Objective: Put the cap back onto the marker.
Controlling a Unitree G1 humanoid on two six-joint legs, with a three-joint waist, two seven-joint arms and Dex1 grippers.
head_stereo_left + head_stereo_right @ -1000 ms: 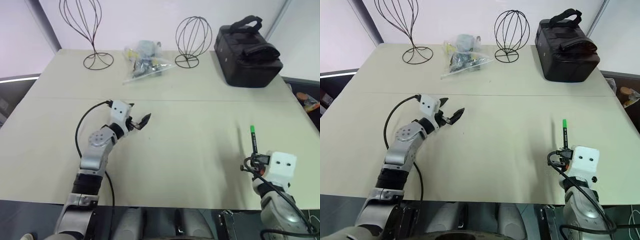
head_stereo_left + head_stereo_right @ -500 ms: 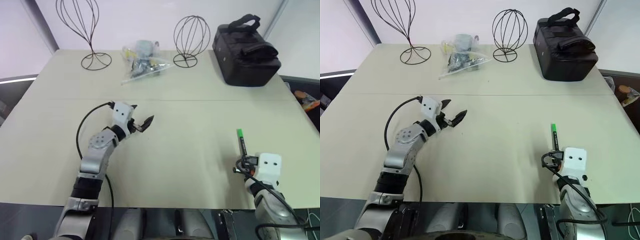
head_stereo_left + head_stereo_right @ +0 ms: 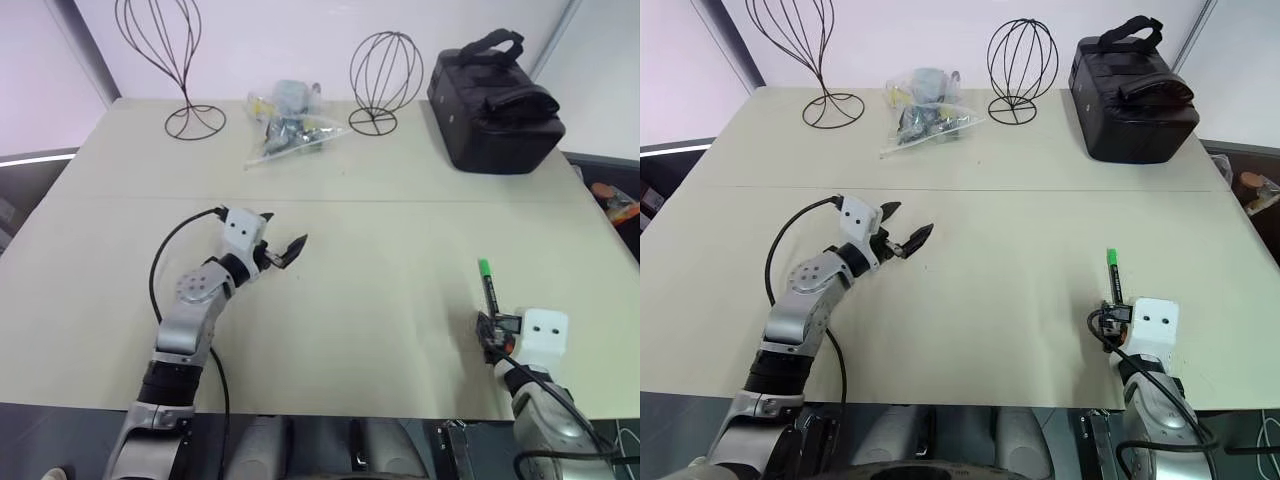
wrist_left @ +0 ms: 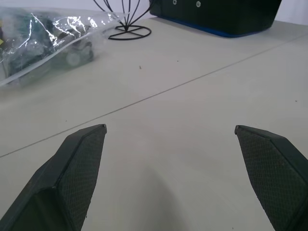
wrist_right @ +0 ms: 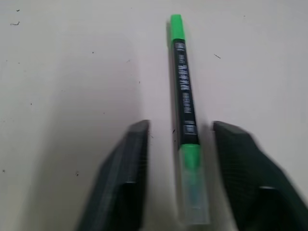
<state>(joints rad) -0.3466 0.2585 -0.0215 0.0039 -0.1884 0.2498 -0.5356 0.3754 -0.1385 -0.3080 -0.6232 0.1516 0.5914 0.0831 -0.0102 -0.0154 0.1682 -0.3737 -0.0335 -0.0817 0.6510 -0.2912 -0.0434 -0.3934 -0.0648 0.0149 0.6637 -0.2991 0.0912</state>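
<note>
The marker (image 5: 185, 96), a slim black barrel, lies flat on the beige table (image 3: 380, 300) near its front right. The bright green cap (image 5: 176, 23) sits on its far end; its near end is pale green and see-through. My right gripper (image 5: 183, 126) is open, one finger on each side of the marker's near end with a gap to each. From the head camera, the marker (image 3: 488, 290) points away from the right gripper (image 3: 492, 330). My left gripper (image 3: 283, 230) hangs open and empty over the table's left middle.
At the table's far side stand two black wire stands (image 3: 385, 80) (image 3: 170, 60), a clear plastic bag of small items (image 3: 288, 125) between them, and a black bag (image 3: 495, 105) at the far right. The table's front edge is just below the right gripper.
My right gripper has opened and let go of the marker, which now lies on the table between its fingers. The right hand sank a little. The left arm stayed put.
</note>
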